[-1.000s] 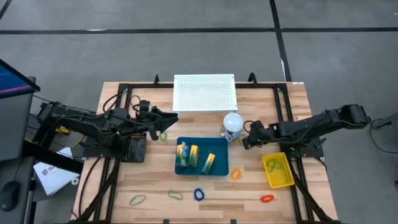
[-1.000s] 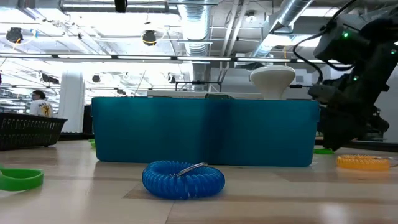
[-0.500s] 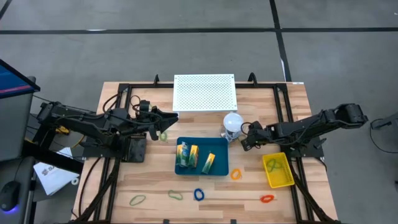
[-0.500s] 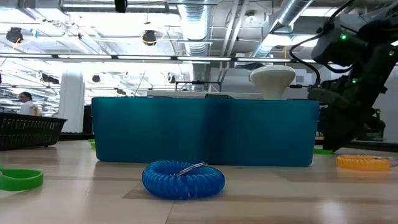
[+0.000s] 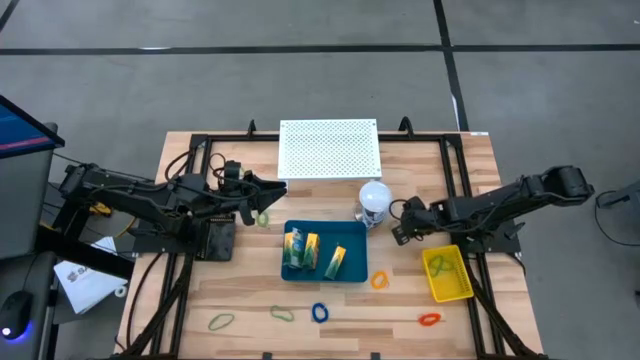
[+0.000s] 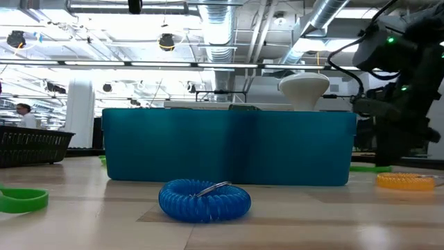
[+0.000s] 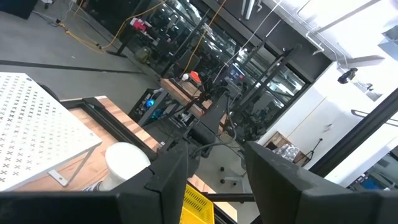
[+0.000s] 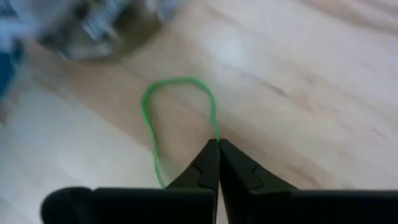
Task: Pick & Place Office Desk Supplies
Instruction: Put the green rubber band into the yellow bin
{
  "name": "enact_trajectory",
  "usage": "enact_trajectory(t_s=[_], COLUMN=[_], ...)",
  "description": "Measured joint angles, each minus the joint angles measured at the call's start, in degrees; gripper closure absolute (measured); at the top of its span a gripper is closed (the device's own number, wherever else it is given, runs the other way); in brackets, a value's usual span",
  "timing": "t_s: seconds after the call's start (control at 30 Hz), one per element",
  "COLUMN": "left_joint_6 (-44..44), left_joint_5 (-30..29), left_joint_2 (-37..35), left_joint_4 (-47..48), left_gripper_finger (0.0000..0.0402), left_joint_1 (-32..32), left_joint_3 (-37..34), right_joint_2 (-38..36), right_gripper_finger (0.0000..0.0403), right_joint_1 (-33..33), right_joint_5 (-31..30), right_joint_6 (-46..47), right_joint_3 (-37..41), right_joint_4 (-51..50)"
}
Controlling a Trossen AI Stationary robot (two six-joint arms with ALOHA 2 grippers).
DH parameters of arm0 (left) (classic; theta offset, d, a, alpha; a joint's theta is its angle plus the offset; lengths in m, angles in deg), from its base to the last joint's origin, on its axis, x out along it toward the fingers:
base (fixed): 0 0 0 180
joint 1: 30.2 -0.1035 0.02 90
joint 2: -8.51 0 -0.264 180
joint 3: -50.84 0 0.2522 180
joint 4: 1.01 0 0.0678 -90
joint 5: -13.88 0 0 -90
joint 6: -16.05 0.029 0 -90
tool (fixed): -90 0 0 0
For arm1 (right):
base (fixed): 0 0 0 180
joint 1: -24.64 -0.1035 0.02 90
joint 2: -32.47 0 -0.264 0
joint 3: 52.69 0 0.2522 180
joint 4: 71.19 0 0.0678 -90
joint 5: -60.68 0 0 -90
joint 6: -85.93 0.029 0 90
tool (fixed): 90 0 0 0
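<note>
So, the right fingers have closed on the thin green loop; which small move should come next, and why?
Probably a short lift straight up. The right gripper is shut on the green loop, which lies flat on the table near the white ball-shaped object. Raising it first would show whether the thin loop is truly caught before it is carried to the yellow basket.

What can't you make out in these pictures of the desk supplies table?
- Blue tray, low view: its wall hides the packets inside.
- Green loop, right wrist view: the shut right gripper covers its near end, so a grip is unconfirmed.
- Left gripper, high view: too small to show whether it holds anything.
</note>
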Motion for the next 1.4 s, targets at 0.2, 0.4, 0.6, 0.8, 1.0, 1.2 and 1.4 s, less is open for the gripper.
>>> enact_trajectory(t_s=[0.2,0.4,0.6,0.8,1.0,1.2,1.4], left_joint_6=[0.0,0.6,1.0,1.1,1.1,1.4,2.4], left_joint_5=[0.0,0.0,0.0,0.0,0.5,1.3,1.3], left_joint_2=[0.0,0.0,0.0,0.0,0.0,0.0,0.0], left_joint_4=[0.0,0.0,0.0,0.0,0.0,0.0,0.0], left_gripper_finger=[0.0247,0.0247,0.0247,0.0247,0.0247,0.0247,0.0247], left_joint_1=[0.0,0.0,0.0,0.0,0.0,0.2,0.2], left_joint_3=[0.0,0.0,0.0,0.0,0.0,0.0,0.0], right_joint_2=[-4.8,-7.6,-7.7,-7.7,-7.7,-7.7,-5.9], right_gripper_finger=[0.0402,0.0403,0.0403,0.0403,0.0403,0.0403,0.0403], right_joint_1=[-4.8,-12.8,-22.4,-31.0,-39.8,-48.9,-56.0], right_joint_5=[-1.6,-2.2,-3.2,-3.9,-2.9,0.0,3.9], right_joint_6=[1.0,5.8,15.1,25.5,35.9,48.7,57.6], right_joint_3=[-2.7,-6.1,-10.7,-15.7,-20.0,-21.8,-21.9], right_joint_4=[-7.5,-11.4,-16.3,-22.1,-30.6,-37.4,-39.7])
